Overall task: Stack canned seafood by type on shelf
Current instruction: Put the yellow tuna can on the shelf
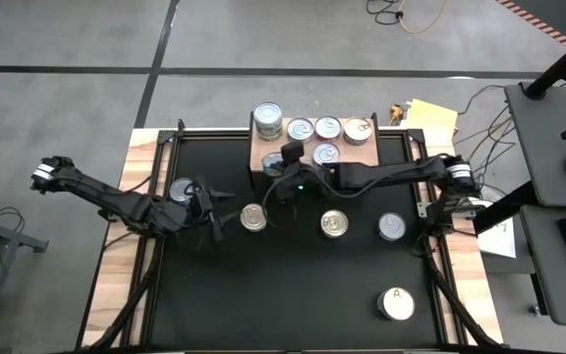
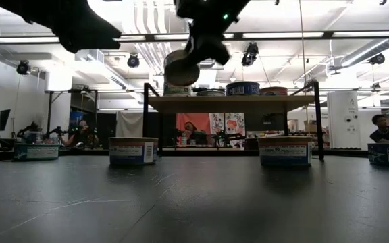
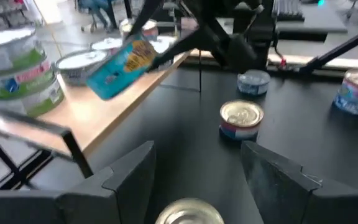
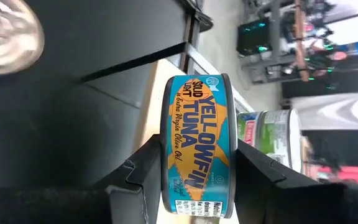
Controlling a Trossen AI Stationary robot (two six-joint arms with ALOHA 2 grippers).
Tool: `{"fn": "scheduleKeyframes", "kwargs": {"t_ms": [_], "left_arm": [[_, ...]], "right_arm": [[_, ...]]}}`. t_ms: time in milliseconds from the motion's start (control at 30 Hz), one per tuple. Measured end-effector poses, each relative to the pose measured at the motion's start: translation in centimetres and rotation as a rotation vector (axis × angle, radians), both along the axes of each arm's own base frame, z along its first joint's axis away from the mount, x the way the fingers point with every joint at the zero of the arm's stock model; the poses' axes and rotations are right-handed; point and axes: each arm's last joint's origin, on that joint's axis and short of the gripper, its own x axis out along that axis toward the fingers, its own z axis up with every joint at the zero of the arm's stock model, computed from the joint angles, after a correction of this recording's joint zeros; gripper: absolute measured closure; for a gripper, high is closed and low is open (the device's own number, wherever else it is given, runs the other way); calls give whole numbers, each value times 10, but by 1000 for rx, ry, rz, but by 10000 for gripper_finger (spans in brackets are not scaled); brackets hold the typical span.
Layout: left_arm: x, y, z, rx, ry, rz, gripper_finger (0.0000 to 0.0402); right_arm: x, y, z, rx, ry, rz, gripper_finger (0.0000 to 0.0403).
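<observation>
The right pincer (image 4: 197,171) is clenched on a blue yellowfin tuna can (image 4: 197,146), its two dark fingers pressed against the can's flat ends so the label faces the wrist camera. In the high view this pincer (image 1: 275,167) sits at the front-left corner of the shelf (image 1: 260,154), and in the low view the can (image 2: 181,67) hangs tilted in the air above the shelf board's left end.

On the shelf stand a stack of green-labelled cans (image 1: 267,121) at the back left (at least two high), then three silver-topped cans (image 1: 314,128) in a row toward the right, and one more silver-topped can (image 1: 326,153) nearer the front edge.

The left pincer (image 1: 204,209) hovers over the black bench (image 1: 283,305) left of centre, released and gripping nothing, fingers spread with a gap between them. A silver-topped can (image 1: 254,217) stands on the bench just beside its tips. Another can (image 1: 181,189) lies partly under the left arm.

Farther right on the bench stand a gold-topped can (image 1: 333,223) and a silver-topped one (image 1: 392,226), well apart from each other. The white-topped can marked "A" (image 1: 396,303) stands alone near the front right corner.
</observation>
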Motion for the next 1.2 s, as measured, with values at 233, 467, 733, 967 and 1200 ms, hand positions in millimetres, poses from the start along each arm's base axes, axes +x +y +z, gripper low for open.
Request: {"fn": "scheduleKeyframes", "kwargs": {"t_ms": [233,467,733,967,1200], "left_arm": [[-2,1,0,-38,54,23,180],[-3,1,-1,-25,61,21,180],[-3,1,-1,-19,63,23,180],[-3,1,-1,-18,64,24,180],[-3,1,-1,-16,64,26,180]], "right_arm": [[10,-13,-13,-51,14,-34,268],[10,-15,-13,-19,-6,-47,268],[14,-15,-23,-8,14,-54,268],[17,-16,-28,-6,12,-70,268],[17,-17,-29,15,-3,-84,237]]}}
